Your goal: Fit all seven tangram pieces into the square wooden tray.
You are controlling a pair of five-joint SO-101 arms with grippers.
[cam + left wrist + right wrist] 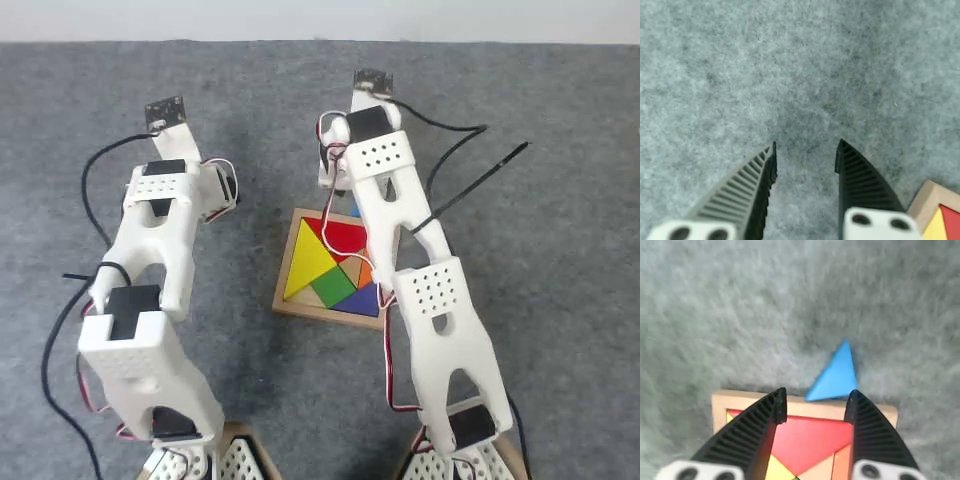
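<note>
The square wooden tray (282, 275) lies between the two arms. It holds a yellow triangle (308, 262), a red triangle (343, 237), a green piece (333, 287), an orange piece (365, 272) and a dark blue piece (366, 298). A light blue triangle (834, 377) lies flat on the carpet just outside the tray's far rim (719, 410). My right gripper (817, 395) hovers open over that rim, its fingertips on either side of the triangle's near edge. My left gripper (807, 147) hangs open over bare carpet, left of the tray's corner (927, 200).
Grey carpet covers the whole table. The right arm (400, 230) stretches over the tray's right side and hides part of it. The left arm (155, 240) stands to the tray's left. Black cables trail off both arms.
</note>
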